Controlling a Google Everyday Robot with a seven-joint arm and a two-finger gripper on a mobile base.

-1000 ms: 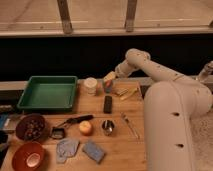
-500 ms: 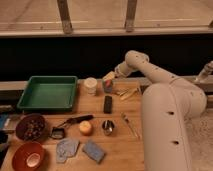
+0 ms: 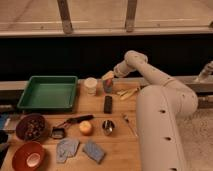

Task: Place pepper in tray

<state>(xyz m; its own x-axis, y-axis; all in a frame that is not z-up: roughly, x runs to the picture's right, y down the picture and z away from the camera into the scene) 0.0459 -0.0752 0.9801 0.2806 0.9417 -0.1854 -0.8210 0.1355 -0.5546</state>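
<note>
The near edge of the wooden table (image 3: 117, 146) holds a red bowl (image 3: 29, 156) and two blue cloths (image 3: 66, 148). One row back stand a brown bowl (image 3: 31, 127), an orange fruit (image 3: 86, 128) and a small metal cup (image 3: 108, 126).

The pepper (image 3: 69, 123) is a slim reddish shape standing in a grey cup under the gripper. It is outside the tray (image 3: 47, 92), which sits on the left side.

A black block (image 3: 107, 104) lies mid-table, right of the tray. Farther back, the gripper (image 3: 107, 79) hangs just beside a white cup (image 3: 90, 85) and directly over the grey cup (image 3: 107, 87). Contact with the grey cup cannot be determined. The jaws stand apart, with nothing seen clamped between them.

The gripper is close to the pepper, which is in the cup just below it. The black block lies nearer the camera than the two.
</note>
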